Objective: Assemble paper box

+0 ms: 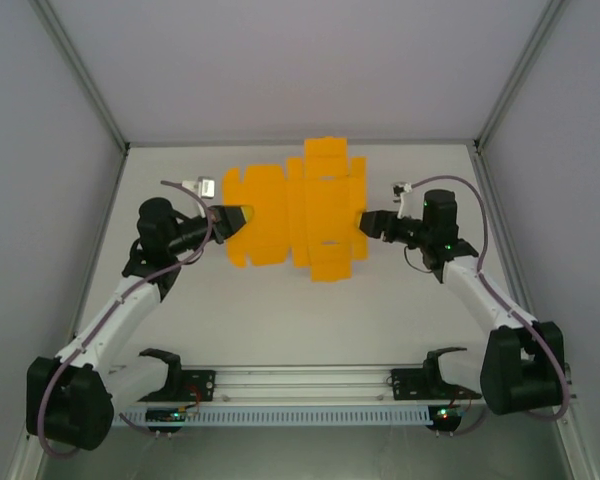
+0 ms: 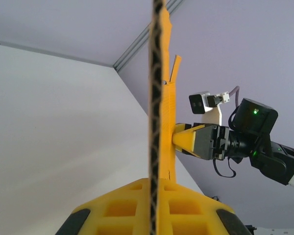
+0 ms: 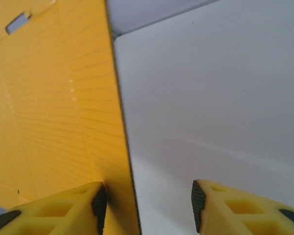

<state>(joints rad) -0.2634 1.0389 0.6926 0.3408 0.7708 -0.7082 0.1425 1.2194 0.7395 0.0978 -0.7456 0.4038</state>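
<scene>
Flat for now: the paper box [image 1: 300, 205] is lying open as an orange-yellow die-cut sheet w/ flaps and tabs, stretching between the two sets of fingers over the far half of the desk [image 1: 280, 320].

At the sheet's left edge the left fingers [image 1: 236, 215] are gripping it. In the left wrist view the card is running edge-on straight down into the yellow fingers, which are pressing on it from both sides w/ no gap showing.

Approx. opposite, at the sheet's right edge, the right fingers [image 1: 366, 222] are standing wide apart. In the right wrist view the card's face is lying against the dark pad [image 3: 99, 200] of one finger, while the other finger is sitting well clear of the card w/ bare white surface showing in the gap. In the left wrist view, a yellow tip of the right fingers is touching the sheet's far face.

The sheet isn't touching the desk but hanging well above it.
</scene>
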